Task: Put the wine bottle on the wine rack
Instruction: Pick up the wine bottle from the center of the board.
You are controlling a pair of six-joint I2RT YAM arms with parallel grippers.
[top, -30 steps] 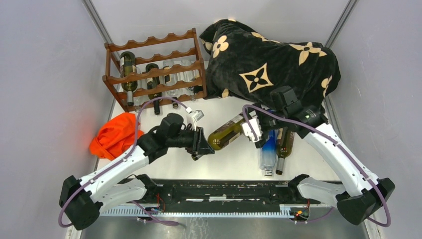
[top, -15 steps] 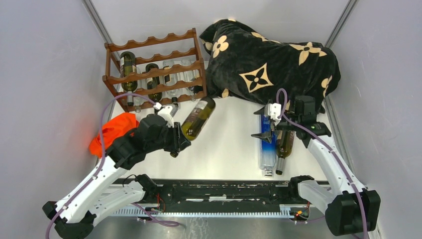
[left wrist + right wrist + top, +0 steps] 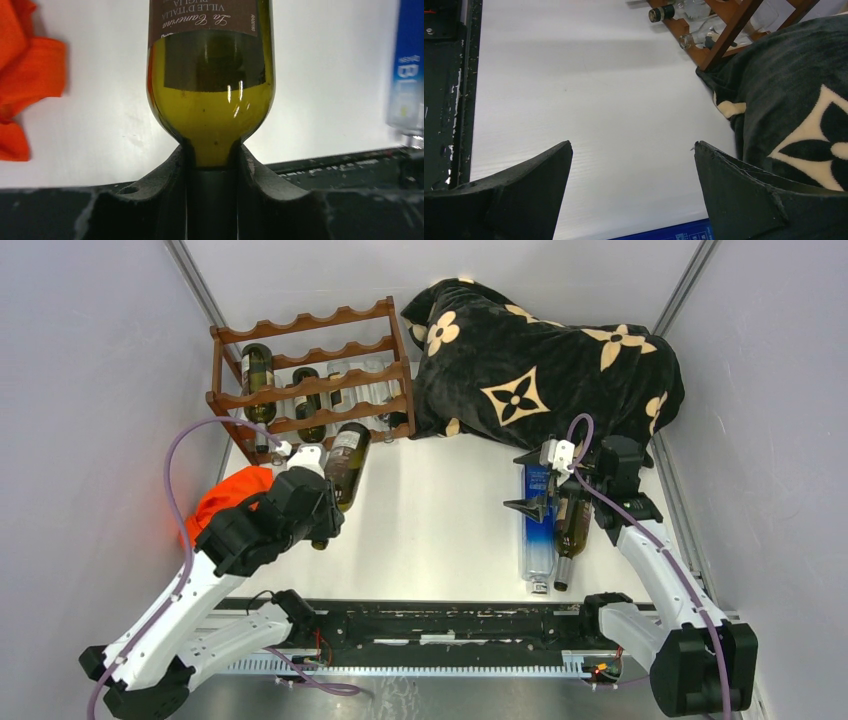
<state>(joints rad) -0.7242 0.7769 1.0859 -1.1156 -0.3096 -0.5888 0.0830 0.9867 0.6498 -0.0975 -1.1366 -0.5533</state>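
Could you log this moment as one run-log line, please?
left gripper shut on wine bottle neck | base toward wine rack, unseated | right gripper open

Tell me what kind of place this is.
Probably a lab robot cell, not a home: plain grey walls box in a white table, with a wine rack and blanket staged as props.

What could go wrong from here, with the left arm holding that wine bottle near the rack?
The left claw grips the wine bottle only by its neck, so the heavy body might swing or slip. The bottle's base sits close to the wine rack and the protruding necks of the racked bottles, so it might knock them.
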